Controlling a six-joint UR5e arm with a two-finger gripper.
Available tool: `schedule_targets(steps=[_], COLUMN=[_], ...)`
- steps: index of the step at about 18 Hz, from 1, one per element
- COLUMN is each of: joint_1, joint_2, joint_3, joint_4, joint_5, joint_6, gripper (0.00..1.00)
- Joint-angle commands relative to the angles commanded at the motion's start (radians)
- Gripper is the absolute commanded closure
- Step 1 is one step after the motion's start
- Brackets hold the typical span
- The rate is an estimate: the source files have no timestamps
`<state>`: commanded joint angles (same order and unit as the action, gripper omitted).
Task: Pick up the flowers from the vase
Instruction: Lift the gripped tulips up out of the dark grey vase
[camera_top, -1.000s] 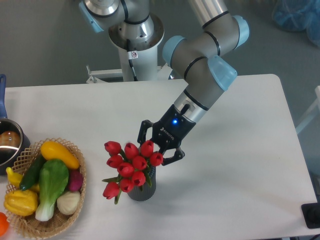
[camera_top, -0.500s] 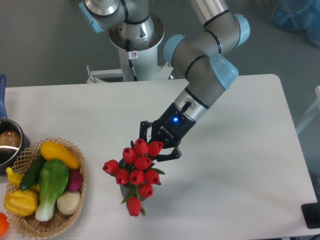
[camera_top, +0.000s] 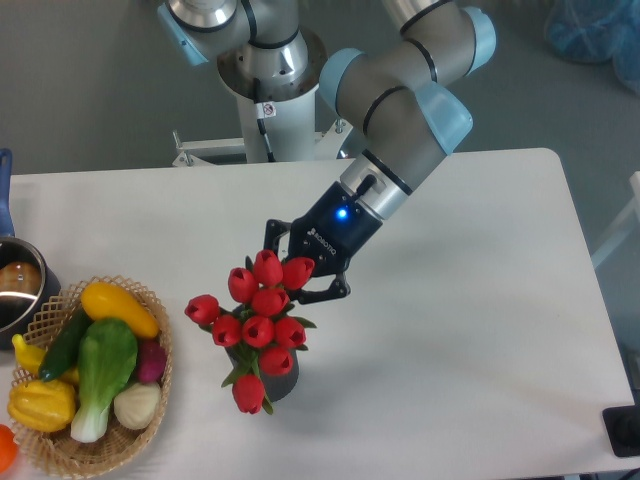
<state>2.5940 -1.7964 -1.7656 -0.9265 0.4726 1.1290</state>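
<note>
Camera: glossy red flowers (camera_top: 254, 325), ribbed grey vase (camera_top: 277, 384), black gripper (camera_top: 292, 273).

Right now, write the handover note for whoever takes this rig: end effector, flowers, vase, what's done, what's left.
End effector: down behind the top of the flowers; its fingers are closed on the bunch, holding it.
Flowers: bunched over the vase, stems seemingly in it.
Vase: upright on the table, right of the basket of vegetables.
Done: approach to the bunch, grasp.
Left: lift the flowers clear of the vase.
</note>
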Motion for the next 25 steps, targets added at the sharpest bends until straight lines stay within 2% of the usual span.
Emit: schedule_targets(steps=[25], joint_1=[0.123], joint_2=[0.089], joint_3=[0.023], joint_4=[0.003], joint_5=[-0.202], joint_6=[-0.021], gripper=[0.9])
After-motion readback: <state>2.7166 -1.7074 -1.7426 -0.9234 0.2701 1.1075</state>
